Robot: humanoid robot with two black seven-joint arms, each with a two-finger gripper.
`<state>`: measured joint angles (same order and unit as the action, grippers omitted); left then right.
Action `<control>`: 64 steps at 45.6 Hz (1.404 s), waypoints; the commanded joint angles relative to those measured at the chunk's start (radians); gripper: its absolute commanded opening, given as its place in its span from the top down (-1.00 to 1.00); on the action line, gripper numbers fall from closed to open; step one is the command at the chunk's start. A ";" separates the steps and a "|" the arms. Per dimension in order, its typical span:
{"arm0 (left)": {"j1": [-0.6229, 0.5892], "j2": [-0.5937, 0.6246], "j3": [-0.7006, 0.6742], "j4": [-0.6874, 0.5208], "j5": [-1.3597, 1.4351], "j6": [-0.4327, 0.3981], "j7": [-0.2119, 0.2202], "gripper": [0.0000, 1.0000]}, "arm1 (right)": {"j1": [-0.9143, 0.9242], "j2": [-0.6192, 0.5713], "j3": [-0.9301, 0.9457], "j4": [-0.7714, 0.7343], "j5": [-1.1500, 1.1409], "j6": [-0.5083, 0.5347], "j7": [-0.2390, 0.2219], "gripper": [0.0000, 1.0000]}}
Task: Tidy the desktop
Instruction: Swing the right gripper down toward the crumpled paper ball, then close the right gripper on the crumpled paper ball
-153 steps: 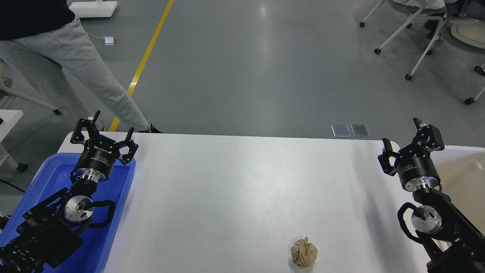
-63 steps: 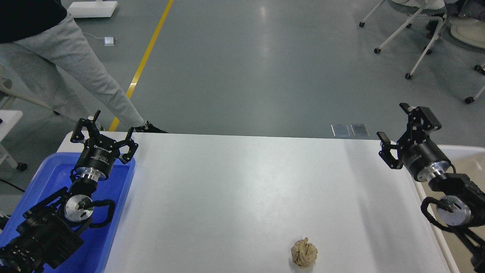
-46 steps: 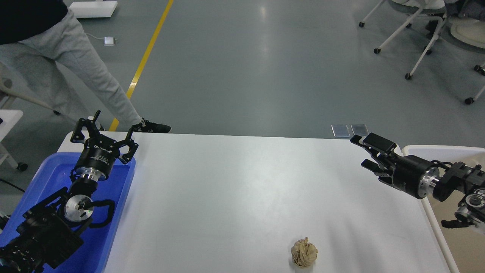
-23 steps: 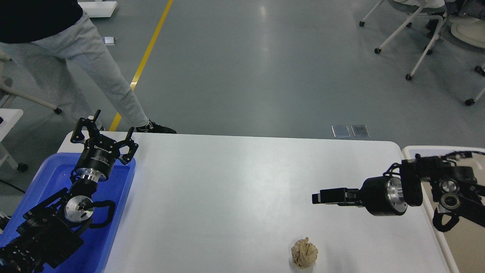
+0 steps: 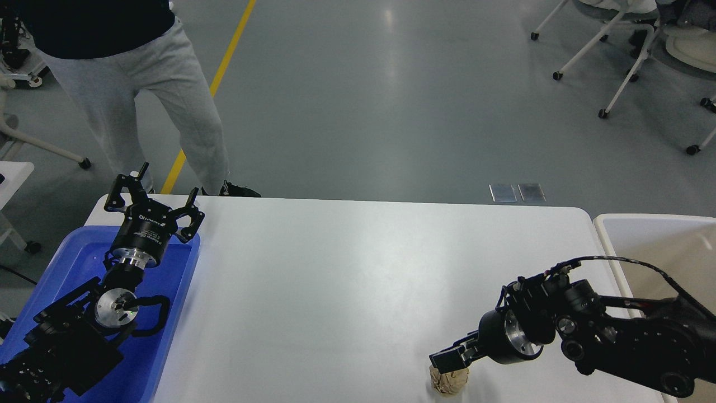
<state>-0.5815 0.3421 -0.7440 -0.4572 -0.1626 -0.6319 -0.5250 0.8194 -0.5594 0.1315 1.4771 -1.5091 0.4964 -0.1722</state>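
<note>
A grey workshop floor with a yellow line runs behind the desktop (image 5: 358,268), a broad white surface that fills the lower part of the head view.

The one loose item on the desktop is a crumpled ball of brown paper (image 5: 447,382), sitting near the front edge, right of centre. It is roughly round, with no long axis to speak of, so any approach angle should serve about as well as another. The right gripper (image 5: 452,358) sits directly over it, its tips at the top of the ball and possibly touching; the fingers are dark and overlap the paper from this angle, so I cannot tell whether they are spread or pressed together. The right arm reaches in low from the right edge, its gripper pointing steeply down.

The left gripper (image 5: 154,200) is well apart, raised over the far end of the blue tray (image 5: 173,313) at the left edge, its fingers spread and holding nothing. The right arm is plainly the nearer one for the paper.

Just beside the desktop's right end stands the cream-white bin (image 5: 643,246), the likely place for the paper. A person in grey trousers (image 5: 168,101) stands beyond the far left corner.
</note>
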 commanded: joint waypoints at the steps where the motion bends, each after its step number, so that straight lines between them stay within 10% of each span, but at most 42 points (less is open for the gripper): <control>1: -0.001 0.000 0.000 0.000 0.000 -0.002 0.000 -1.00 | -0.014 0.047 -0.038 -0.034 -0.086 -0.007 0.022 -0.98; 64: 0.000 0.000 0.000 0.000 0.000 -0.002 0.000 -1.00 | -0.131 0.102 -0.029 -0.172 -0.175 -0.050 0.125 -0.93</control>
<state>-0.5813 0.3421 -0.7440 -0.4572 -0.1626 -0.6335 -0.5245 0.7002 -0.4607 0.1044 1.3125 -1.6817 0.4550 -0.0694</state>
